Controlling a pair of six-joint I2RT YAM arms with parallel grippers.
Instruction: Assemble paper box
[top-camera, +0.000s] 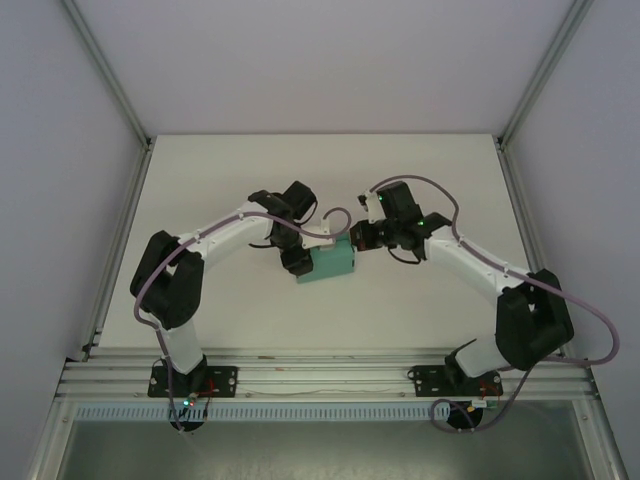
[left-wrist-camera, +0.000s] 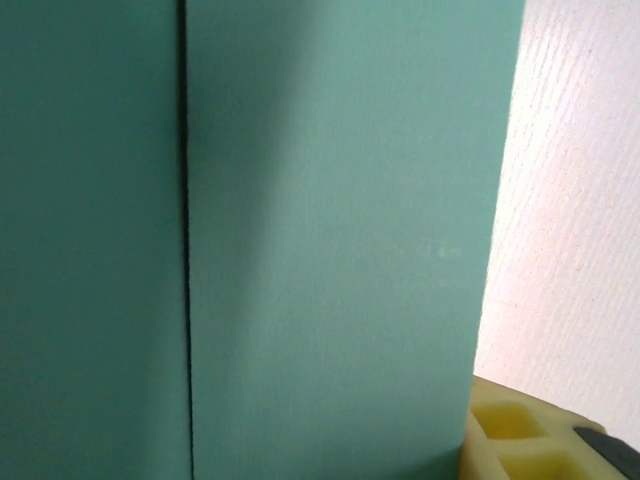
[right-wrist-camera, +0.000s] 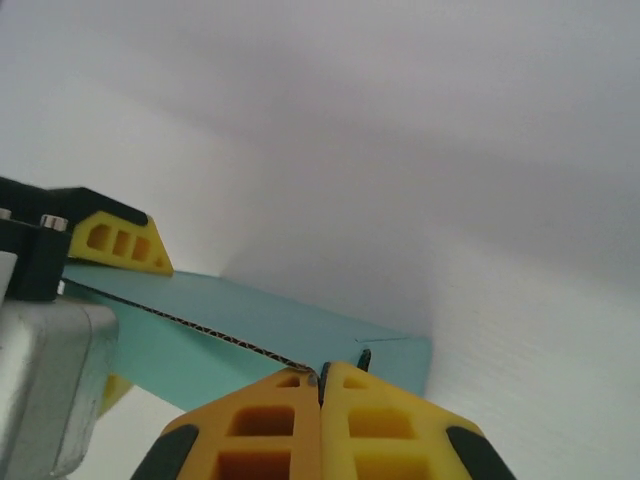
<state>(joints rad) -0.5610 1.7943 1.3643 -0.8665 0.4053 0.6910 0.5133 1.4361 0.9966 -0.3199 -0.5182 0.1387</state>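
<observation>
My left gripper (top-camera: 300, 262) is opening at the box (top-camera: 335, 262), right gripper (right-wrist-camera: 320, 385) pinched shut on its edge — one hard tug could tear it.

From the left wrist the paper box (left-wrist-camera: 330, 250) runs off the top, left and bottom edges, kinda blurry too. A left gripper (top-camera: 302, 264) pad (left-wrist-camera: 505, 435) is clipped by the bottom edge. From the right wrist, the right gripper (right-wrist-camera: 320, 378) fingers (right-wrist-camera: 390, 425) cover the box's near edge, cut off below.

blocked: mid-table, paper box (top-camera: 335, 263) between left claw (top-camera: 298, 262) and right claw (top-camera: 357, 240) | free: far and near table (top-camera: 320, 170)
</observation>
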